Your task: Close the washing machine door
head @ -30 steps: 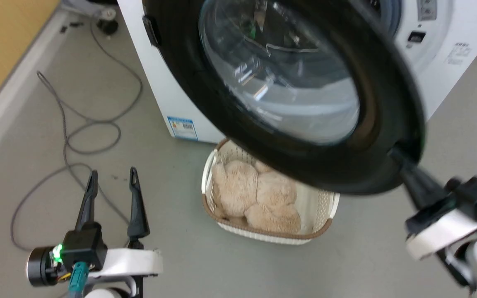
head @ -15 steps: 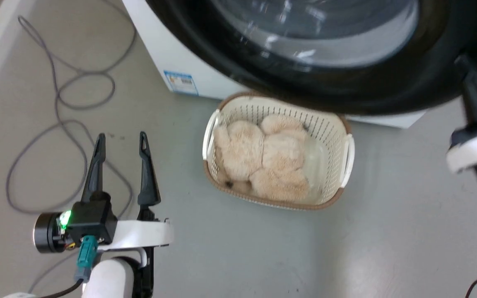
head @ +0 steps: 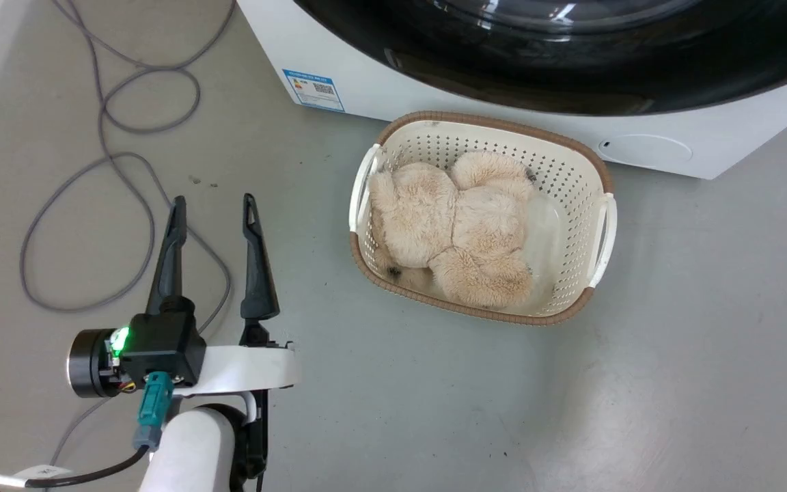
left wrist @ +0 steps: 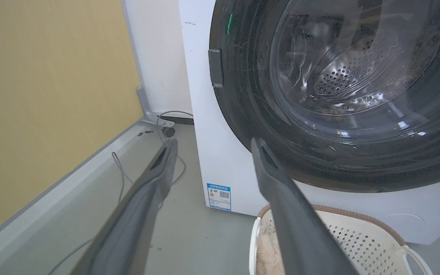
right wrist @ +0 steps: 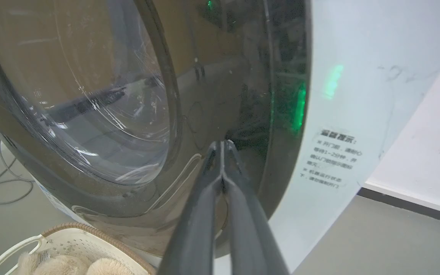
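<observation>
- A grey cable (head: 113, 164) lies in loops on the floor (head: 673, 342) at the far left.
- The left tool (head: 214, 200) hangs over the floor beside the cable, fingers spread wide and holding nothing.
- The washing machine (head: 366, 89) stands ahead, with a blue sticker (head: 313, 90) low on its white front.
- A cream basket (head: 475, 117) holding a beige plush toy (head: 455, 232) sits just before the machine.
- The washing machine door (head: 571, 75) lies flat against the machine's front.
- The right tool (right wrist: 222, 144), fingers pressed together and empty, points at the door's black rim; I cannot tell whether it touches.
</observation>
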### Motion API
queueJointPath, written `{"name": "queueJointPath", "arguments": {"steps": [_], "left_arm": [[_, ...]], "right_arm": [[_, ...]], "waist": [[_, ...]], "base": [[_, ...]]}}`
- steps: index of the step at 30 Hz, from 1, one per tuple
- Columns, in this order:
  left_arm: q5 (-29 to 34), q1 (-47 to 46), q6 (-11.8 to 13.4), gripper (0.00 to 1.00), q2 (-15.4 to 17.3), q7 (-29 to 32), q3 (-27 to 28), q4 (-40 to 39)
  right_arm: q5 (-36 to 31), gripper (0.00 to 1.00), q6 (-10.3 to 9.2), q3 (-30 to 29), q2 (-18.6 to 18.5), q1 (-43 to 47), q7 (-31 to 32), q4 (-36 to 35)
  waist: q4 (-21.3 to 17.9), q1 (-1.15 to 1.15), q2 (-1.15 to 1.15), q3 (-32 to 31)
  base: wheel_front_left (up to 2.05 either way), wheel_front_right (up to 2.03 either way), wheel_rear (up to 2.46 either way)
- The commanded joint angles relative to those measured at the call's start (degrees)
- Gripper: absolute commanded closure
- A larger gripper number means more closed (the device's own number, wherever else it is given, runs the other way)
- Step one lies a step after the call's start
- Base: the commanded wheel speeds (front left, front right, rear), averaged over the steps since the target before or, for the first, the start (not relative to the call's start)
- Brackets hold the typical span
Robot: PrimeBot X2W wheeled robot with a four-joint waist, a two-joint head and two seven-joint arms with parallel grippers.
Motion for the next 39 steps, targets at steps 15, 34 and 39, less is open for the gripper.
{"name": "queueJointPath", "arguments": {"steps": [15,34,39], "left_arm": [[0.35,0.32,0.20,0.00,-0.02,-0.25,0.81,1.51],[2.27,7.86,-1.61,0.00,0.84,-0.25,4.86,2.74],[2.45,10.14,-1.76,0.00,0.93,-0.25,5.36,3.12]], "right_arm": [[-4.33,1.00,-0.08,-3.73,2.79,0.03,-0.24,-1.01],[-8.09,1.00,-0.08,-8.52,11.01,20.89,-0.24,-30.92],[-8.52,1.00,-0.08,-6.97,13.33,27.44,-0.24,-29.68]], "waist": [[-1.18,-0.01,0.00,-2.97],[-9.32,-0.01,0.00,-16.73],[-11.46,-0.01,0.00,-20.09]], "base": [[0.00,0.00,0.00],[0.00,0.00,0.00],[0.00,0.00,0.00]]}}
